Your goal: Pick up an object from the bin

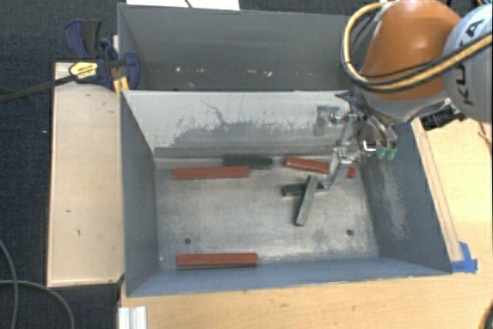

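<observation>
Bin floor (231, 223) nearest the camera carries one reddish-brown flat bar (217, 260) along the front wall, well apart from the arm. Further in, right of centre, a grey-green flat stick (306, 202) lies tilted, crossing a short dark green piece (291, 189). The gripper (337, 166) sits low at the stick's far end, just beside a red-orange bar (308, 163). Whether it is spread or closed I cannot tell, and nothing is visibly clamped. Along the back lie a dark green bar (248, 162) and another reddish-brown bar (211, 173). Likely trouble: a flat stick taken at its tip may pivot and slip out, or the red-orange bar may get caught too.
</observation>
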